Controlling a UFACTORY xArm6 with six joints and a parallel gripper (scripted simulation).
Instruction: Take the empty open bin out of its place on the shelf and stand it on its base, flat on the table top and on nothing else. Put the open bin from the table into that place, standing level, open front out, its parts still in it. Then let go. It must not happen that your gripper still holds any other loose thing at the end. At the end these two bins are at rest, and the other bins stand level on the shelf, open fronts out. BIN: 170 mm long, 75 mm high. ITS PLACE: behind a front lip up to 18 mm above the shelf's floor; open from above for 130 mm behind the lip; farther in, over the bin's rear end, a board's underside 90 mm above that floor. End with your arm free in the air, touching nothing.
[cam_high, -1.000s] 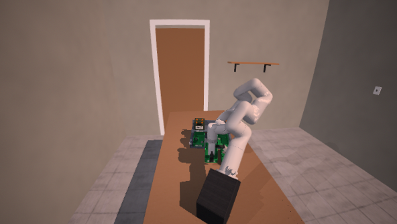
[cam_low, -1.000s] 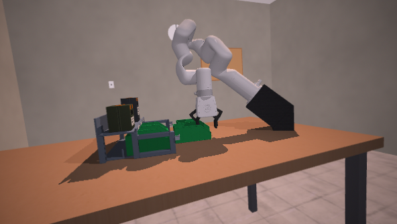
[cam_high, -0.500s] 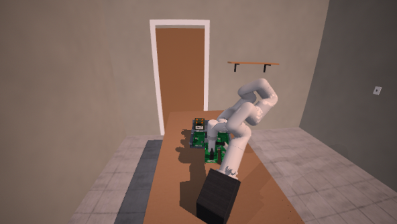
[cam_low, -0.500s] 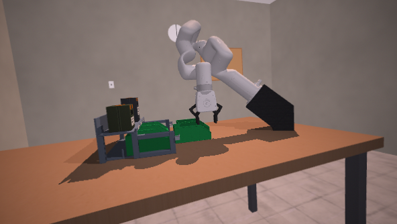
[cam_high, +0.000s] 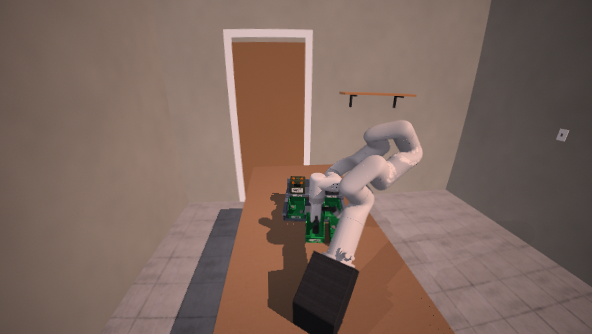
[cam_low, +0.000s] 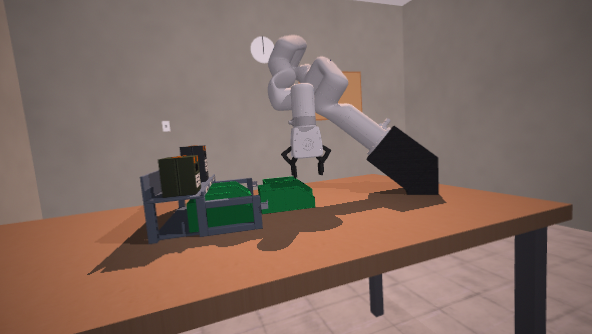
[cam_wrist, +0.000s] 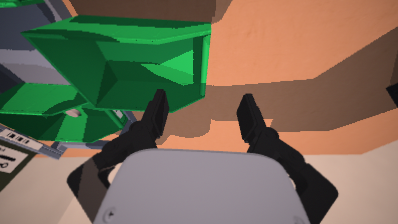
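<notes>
The gripper (cam_high: 315, 225) (cam_low: 308, 173) (cam_wrist: 203, 101) points downward with its fingers spread nearly to their full width, and it has hold of nothing. One green open bin (cam_low: 290, 200) (cam_wrist: 125, 65) lies below it, out in front of the shelf (cam_high: 285, 210) (cam_low: 202, 216). In the wrist view one fingertip overlaps this bin's long side and the other shows over the tabletop (cam_high: 255, 280) (cam_low: 380, 235) (cam_wrist: 280, 55) past its end; whether that first fingertip touches the rim, I cannot tell.

No parts show inside this bin (shadow covers much of it, so its load stays uncertain). A second green bin (cam_high: 333, 226) stands beside it, partly hidden by the arm (cam_high: 357, 205) (cam_low: 302, 100). In the shelf, a green bin (cam_high: 296, 208) (cam_low: 229, 212) (cam_wrist: 75, 125) holds a small pale part (cam_wrist: 73, 113).

The bins look smooth and hard, with sloping walls and thin rims. The shelf is a blue-gray frame of square posts and rails, and dark boxes (cam_high: 297, 184) (cam_low: 179, 176) (cam_wrist: 12, 172) with white labels stand on its upper board. The tabletop is flat orange-brown, crossed by the arm's jagged shadow.

The fingers are well apart from the shelf posts. A narrow strip of tabletop separates the two front bins (tight room for a finger), while more open room lies toward the arm's black base (cam_high: 325, 292) (cam_low: 405, 162).

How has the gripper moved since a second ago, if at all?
Yes, upward: in the exterior view, the gripper now sits higher against the grey wall.
</notes>
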